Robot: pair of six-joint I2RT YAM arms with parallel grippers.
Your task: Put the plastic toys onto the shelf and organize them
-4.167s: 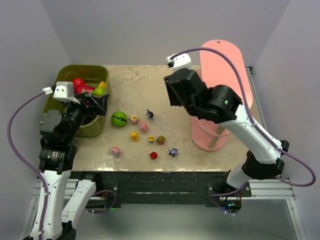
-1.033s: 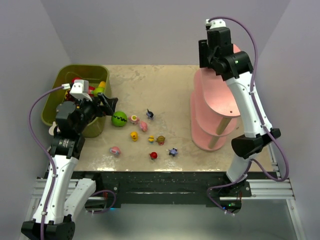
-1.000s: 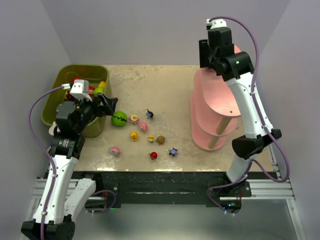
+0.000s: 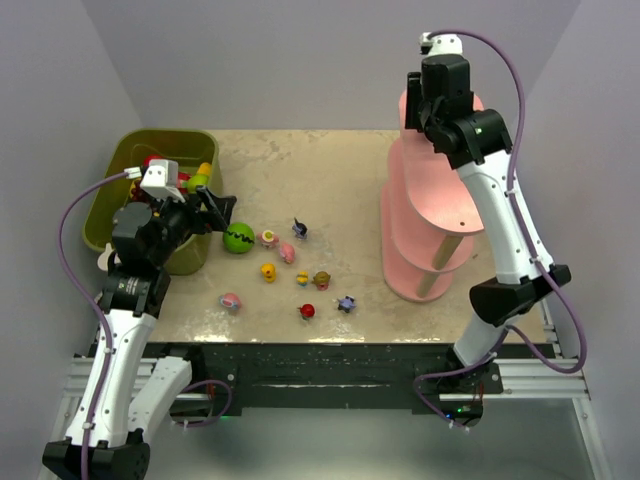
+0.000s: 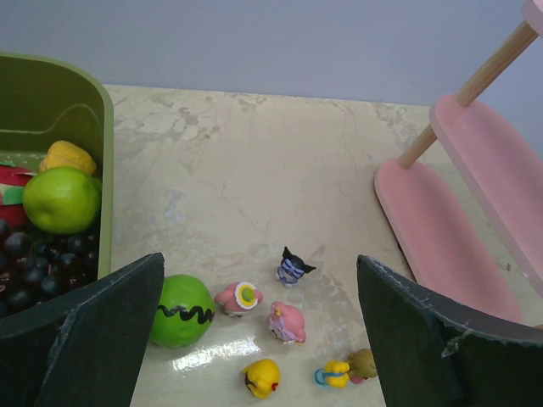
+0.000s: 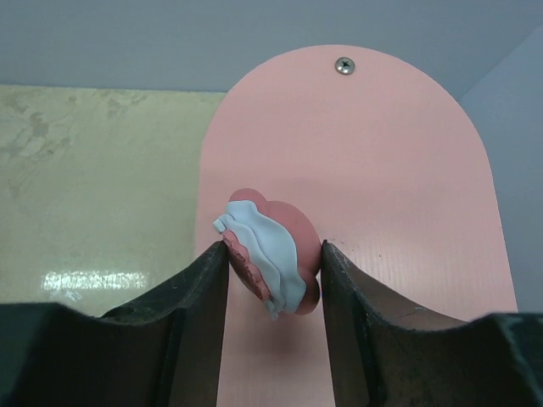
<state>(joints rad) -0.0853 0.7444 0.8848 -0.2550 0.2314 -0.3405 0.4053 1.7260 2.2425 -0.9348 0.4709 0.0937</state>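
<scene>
My right gripper (image 6: 274, 259) is shut on a pink toy with a pale blue wavy part (image 6: 270, 246) and holds it over the top board of the pink shelf (image 6: 399, 186). From above, this gripper (image 4: 420, 118) is at the far end of the shelf (image 4: 435, 205). Several small toys lie on the table, among them a dark one (image 5: 293, 267), two pink ones (image 5: 238, 298) (image 5: 287, 322) and a yellow one (image 5: 261, 377). My left gripper (image 4: 217, 212) is open and empty, above the table left of the toys (image 4: 288, 253).
A green ball with a black zigzag (image 5: 181, 309) lies beside the left finger. The olive-green bin (image 4: 130, 160) at the far left holds grapes, a lime (image 5: 61, 198) and other fake fruit. More toys lie near the front edge (image 4: 307, 311).
My right arm has moved from beside the shelf to above its top board with the toy in it, drifting slightly right in the last second. My left gripper came down a little, then stayed.
</scene>
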